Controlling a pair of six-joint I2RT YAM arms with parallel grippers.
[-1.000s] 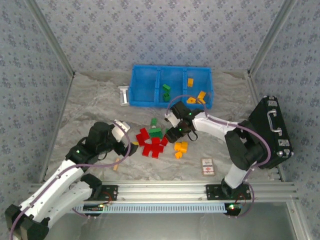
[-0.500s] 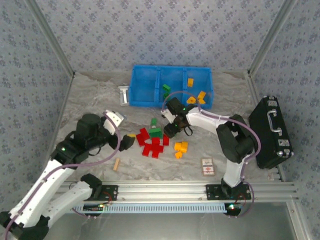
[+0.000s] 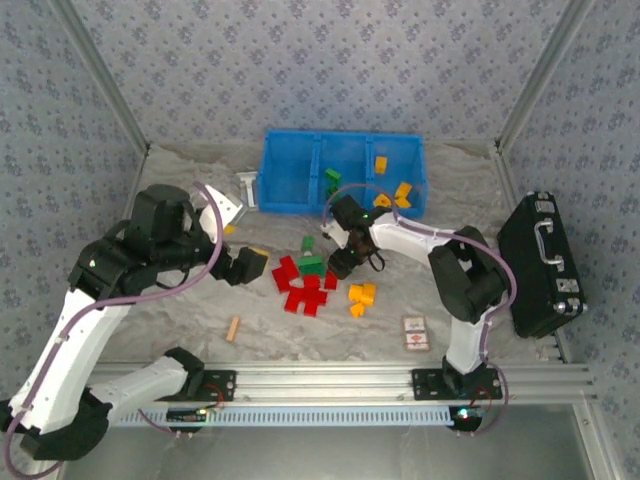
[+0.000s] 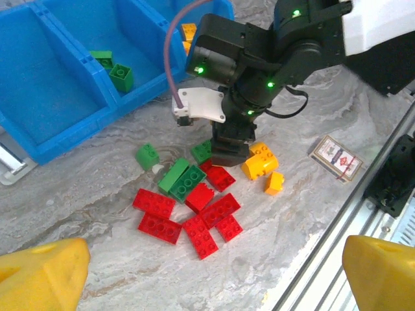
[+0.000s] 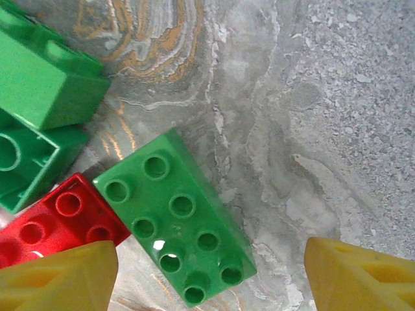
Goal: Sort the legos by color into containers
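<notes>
Left gripper (image 3: 247,266): withdrawn leftward from the pile (image 3: 305,285), jaws wide, empty. Right gripper (image 5: 207,278): wide, poised over green lego (image 5: 175,223) lying on desk (image 5: 311,129), touching red lego (image 5: 58,223). Recommended: square wrist to brick, pinch long sides, clear red; destination middle bin compartment (image 3: 352,160).

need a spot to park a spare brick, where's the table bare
Bare table runs along the near rail between the wooden stick and the card. Another free patch lies between the blue bin and the black case. It is crowded mid-table, where red and green legos cluster at the right tool.
</notes>
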